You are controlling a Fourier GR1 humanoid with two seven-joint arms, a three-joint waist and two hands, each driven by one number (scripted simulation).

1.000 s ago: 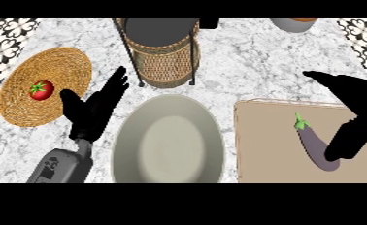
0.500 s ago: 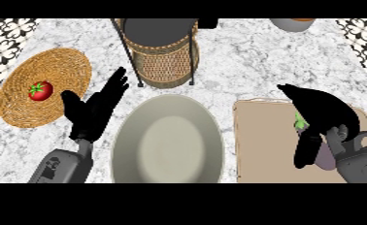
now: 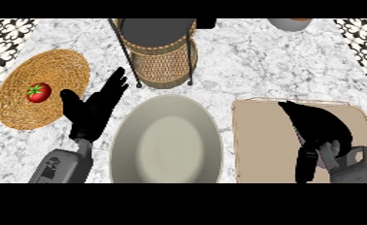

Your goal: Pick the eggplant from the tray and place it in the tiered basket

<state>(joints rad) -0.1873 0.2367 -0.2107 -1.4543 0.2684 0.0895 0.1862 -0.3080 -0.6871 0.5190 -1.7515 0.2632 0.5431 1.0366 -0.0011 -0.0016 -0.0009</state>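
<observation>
My right hand (image 3: 319,127) lies over the beige tray (image 3: 261,141) at the lower right. Its fingers are curled down round the spot where the eggplant lay. The eggplant itself is hidden under the hand. The tiered basket (image 3: 159,54), wicker with a dark wire frame and a dark top tier, stands at the back centre, well to the upper left of the tray. My left hand (image 3: 90,112) rests open at the lower left, fingers pointing up, holding nothing.
A large grey plate (image 3: 166,141) sits between the two hands, left of the tray. A round woven mat (image 3: 43,69) at the left carries a red tomato (image 3: 37,92). A small bowl (image 3: 290,23) shows at the back right edge.
My right hand has come down and left over the eggplant and curled round it; the green stem that showed before is now covered. The left hand has not moved.
</observation>
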